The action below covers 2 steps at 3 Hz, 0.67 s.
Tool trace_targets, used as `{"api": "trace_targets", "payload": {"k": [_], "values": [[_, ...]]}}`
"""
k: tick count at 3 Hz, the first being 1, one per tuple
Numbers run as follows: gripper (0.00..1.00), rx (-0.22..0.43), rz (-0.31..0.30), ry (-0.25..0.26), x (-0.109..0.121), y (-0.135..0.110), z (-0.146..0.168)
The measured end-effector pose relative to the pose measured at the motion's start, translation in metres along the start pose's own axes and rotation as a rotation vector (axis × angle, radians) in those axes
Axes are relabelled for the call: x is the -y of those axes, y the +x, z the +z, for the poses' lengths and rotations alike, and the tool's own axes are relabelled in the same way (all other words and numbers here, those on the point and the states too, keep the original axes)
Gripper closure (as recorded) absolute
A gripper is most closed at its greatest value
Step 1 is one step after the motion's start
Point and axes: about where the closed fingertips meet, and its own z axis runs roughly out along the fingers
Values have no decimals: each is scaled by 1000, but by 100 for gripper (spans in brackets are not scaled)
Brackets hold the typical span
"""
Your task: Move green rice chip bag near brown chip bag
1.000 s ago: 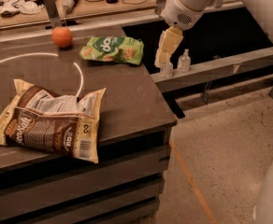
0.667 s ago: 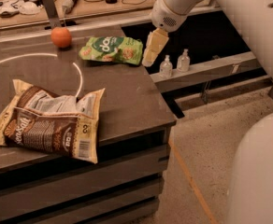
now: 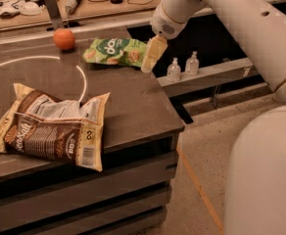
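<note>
The green rice chip bag (image 3: 114, 51) lies flat near the table's far right corner. The brown chip bag (image 3: 52, 124) lies crinkled at the table's front left, with cream edges and a white label panel. My gripper (image 3: 152, 56) hangs from the white arm at the green bag's right edge, just above the table's right side. Its cream-coloured fingers point down and left and overlap the bag's right end. The two bags lie well apart.
An orange (image 3: 64, 38) sits at the back of the dark table (image 3: 138, 106), left of the green bag. Two small clear bottles (image 3: 182, 66) stand on a ledge to the right. A cluttered wooden bench (image 3: 84, 4) runs behind. My white arm fills the right side.
My gripper has moved left from beside the bottles over the table's right edge, reaching the green bag's right end. Both bags and the orange have stayed put.
</note>
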Motion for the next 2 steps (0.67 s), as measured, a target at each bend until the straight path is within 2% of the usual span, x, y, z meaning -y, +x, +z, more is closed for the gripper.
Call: {"api": "trace_targets", "payload": {"k": [1,2], "values": [[0,17,41,36,15,4,26],[0,61,85,92,35,4,42]]}}
